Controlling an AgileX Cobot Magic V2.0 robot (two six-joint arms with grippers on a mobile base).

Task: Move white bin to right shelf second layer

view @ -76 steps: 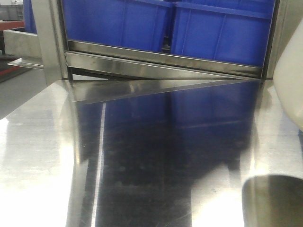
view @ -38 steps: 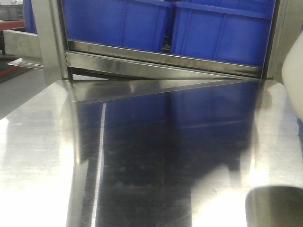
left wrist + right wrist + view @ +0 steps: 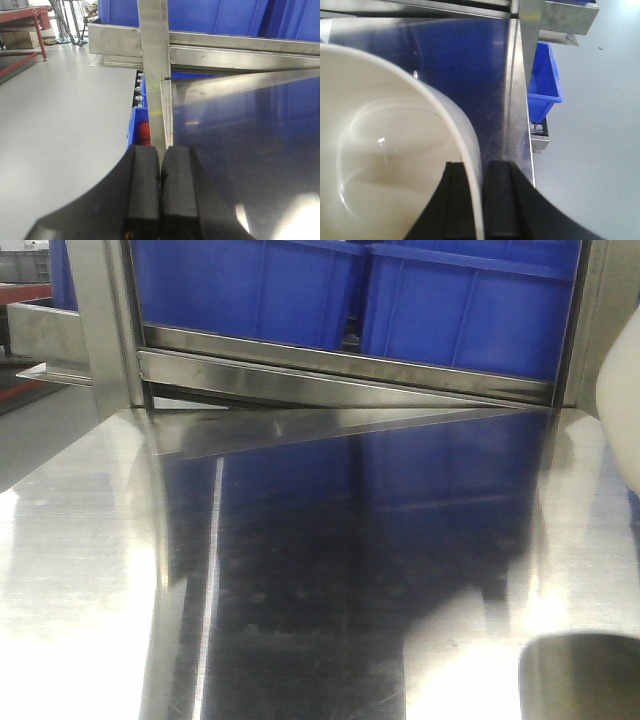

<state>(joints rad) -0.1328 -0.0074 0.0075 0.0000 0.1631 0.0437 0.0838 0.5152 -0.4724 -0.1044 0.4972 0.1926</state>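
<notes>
The white bin [image 3: 622, 410] shows as a cream sliver at the right edge of the front view, held above the steel tabletop [image 3: 350, 570]. In the right wrist view the white bin [image 3: 385, 150] fills the left half, its glossy inside facing the camera. My right gripper [image 3: 477, 164] is shut on the bin's rim, one finger inside the wall and one outside. My left gripper [image 3: 161, 149] is shut with nothing between its pads, over the table's left edge. The right shelf second layer is out of view.
Two blue crates [image 3: 250, 290] [image 3: 470, 310] sit on a steel rack tier behind the table. A steel upright post [image 3: 155, 60] rises at the table's left corner. A blue crate [image 3: 544, 75] sits low beside the table's right edge. Grey floor lies on both sides.
The white bin slid a little to the right in the front view between one second and half a second ago, then held still. The left gripper's side shows no change.
</notes>
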